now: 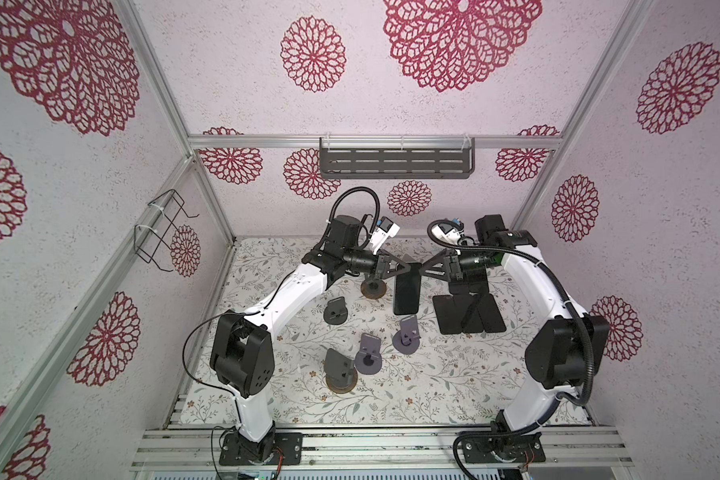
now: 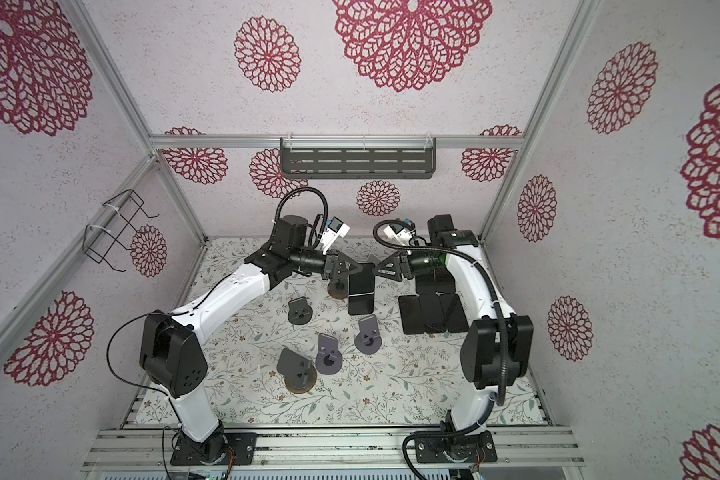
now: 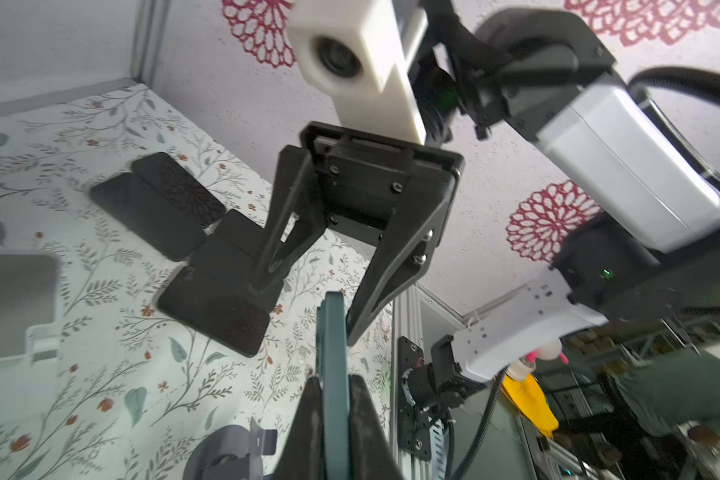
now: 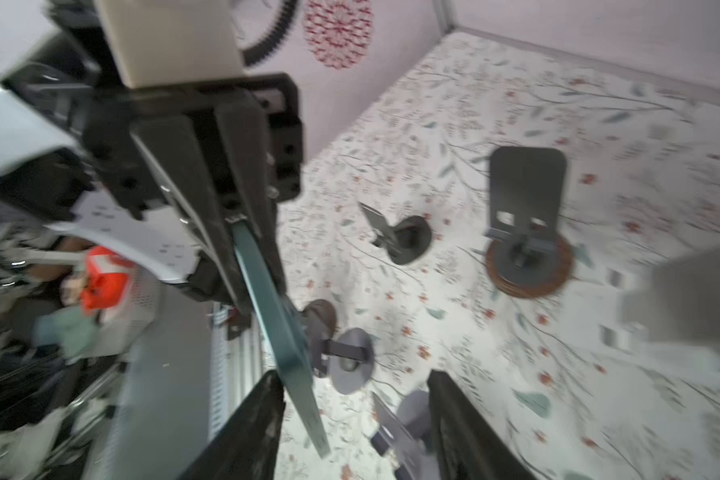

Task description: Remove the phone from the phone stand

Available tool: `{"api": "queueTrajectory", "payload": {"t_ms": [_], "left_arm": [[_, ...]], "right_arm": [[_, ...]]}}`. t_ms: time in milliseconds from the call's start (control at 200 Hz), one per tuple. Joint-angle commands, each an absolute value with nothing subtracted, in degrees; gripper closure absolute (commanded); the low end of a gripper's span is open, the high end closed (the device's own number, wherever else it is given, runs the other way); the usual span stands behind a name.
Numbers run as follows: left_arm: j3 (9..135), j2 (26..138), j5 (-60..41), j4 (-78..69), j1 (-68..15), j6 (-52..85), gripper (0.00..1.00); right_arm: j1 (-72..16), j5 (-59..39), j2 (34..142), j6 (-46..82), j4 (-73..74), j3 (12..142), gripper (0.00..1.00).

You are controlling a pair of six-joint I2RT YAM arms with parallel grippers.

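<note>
Left jaws clamped, right jaws parted

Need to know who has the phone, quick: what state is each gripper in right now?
Left gripper: shut on the phone, clamping its edge.
Right gripper: open, with its jaws apart on either side of the phone, not clamping it.

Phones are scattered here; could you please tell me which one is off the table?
The teal-edged phone clamped in the left end effector, hanging above the table; the other phones lie flat in a cluster on it.
</note>
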State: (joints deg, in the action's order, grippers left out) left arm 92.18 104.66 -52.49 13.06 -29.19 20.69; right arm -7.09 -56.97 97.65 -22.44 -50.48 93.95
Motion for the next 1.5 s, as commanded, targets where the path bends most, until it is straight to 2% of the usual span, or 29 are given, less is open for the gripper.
{"api": "queueTrajectory", "payload": {"t_ms": [0, 40, 105, 265, 460, 540, 761, 1151, 1321, 1406, 1496], "left_arm": [[91.2, 102.4, -46.4, 7.0, -27.7, 26.3, 1.0], [90.8, 102.1, -43.8, 6.1, -27.4, 27.8, 1.0], [90.3, 102.0, -39.8, 4.8, -27.4, 30.2, 1.0], [91.8, 102.5, -33.1, 6.2, -27.5, 36.4, 1.0], [92.3, 102.6, -32.0, 6.8, -27.6, 40.9, 1.0], [92.2, 102.3, -31.8, 7.1, -27.9, 41.1, 1.0], [91.1, 100.9, -31.5, 6.7, -28.7, 40.6, 1.0], [90.8, 100.7, -33.5, 5.0, -29.2, 40.0, 1.0], [90.8, 100.6, -32.8, 5.7, -29.3, 39.3, 1.0], [90.8, 100.7, -32.7, 5.7, -29.4, 39.3, 1.0], [91.3, 100.7, -31.8, 6.5, -29.6, 38.4, 1.0]], "right_arm": [[-6.7, -37.5, 87.4, -1.7, -31.2, 87.5, 0.36], [-6.7, -35.1, 84.7, 1.2, -28.8, 84.6, 0.35], [-7.7, -30.2, 81.2, 5.3, -25.9, 80.3, 0.28], [-14.8, -16.9, 75.3, 7.0, -23.6, 73.6, 0.18], [-23.1, -17.5, 74.2, 8.7, -21.6, 72.1, 0.1], [-25.9, -13.7, 75.5, 8.1, -22.1, 73.1, 0.07], [-29.6, -13.4, 80.0, 8.5, -20.5, 75.6, 0.07], [-30.0, -13.8, 85.8, 11.4, -17.3, 78.1, 0.1], [-30.1, -12.8, 85.4, 13.3, -16.7, 77.8, 0.18], [-30.2, -11.0, 85.4, 13.8, -16.8, 77.6, 0.26], [-30.4, -10.6, 85.6, 15.1, -15.3, 76.7, 0.28]]}}
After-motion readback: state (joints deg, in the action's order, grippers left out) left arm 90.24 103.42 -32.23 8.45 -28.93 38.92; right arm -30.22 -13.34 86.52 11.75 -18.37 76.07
